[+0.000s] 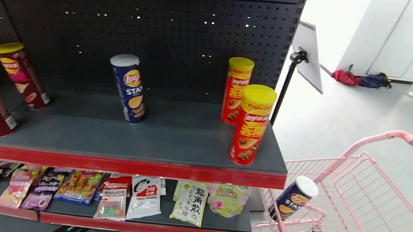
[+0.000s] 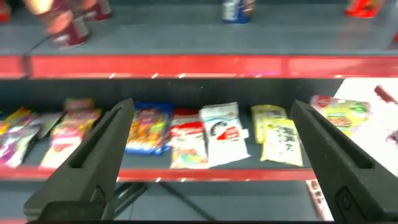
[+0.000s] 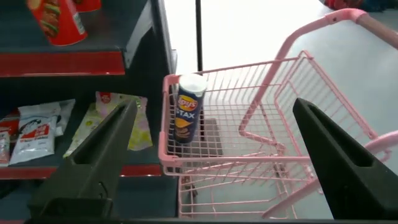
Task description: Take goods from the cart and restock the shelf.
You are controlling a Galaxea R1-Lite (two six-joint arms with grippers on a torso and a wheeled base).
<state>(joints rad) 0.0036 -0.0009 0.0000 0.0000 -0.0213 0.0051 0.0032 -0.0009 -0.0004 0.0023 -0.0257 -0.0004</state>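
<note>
- Leaning in the corner of the pink wire cart (image 1: 373,192) nearest the shelf: dark blue cardboard crisp can with a white lid (image 1: 293,201), tilted, lid uppermost, not yet picked up.
- Pointing towards that can, well apart from it: right pincer (image 3: 216,104), fingers spread wide, nothing between them.
- Likewise spread and empty: left pincer (image 2: 212,104), facing the row of flat snack bags (image 2: 211,134) on the lower shelf.
- Judged step in hand: fetching the can with the right pincer.
- Come down over the cart's rim rather than through the wires, and match the pincer to the can's tilt.
- Straddle the round body at mid-height, below the lid, then close gently for fear of denting the cardboard.
- Lift clear of the rim before swinging towards the dark grey upper shelf with its red front edge (image 1: 129,165).
- Likely best spot: the bare stretch beside the matching blue can (image 1: 128,89).
- Set down upright and well back from the edge.
- Keep wide of the red yellow-lidded can at the shelf's front corner (image 1: 251,125), probably easy to topple.
</note>
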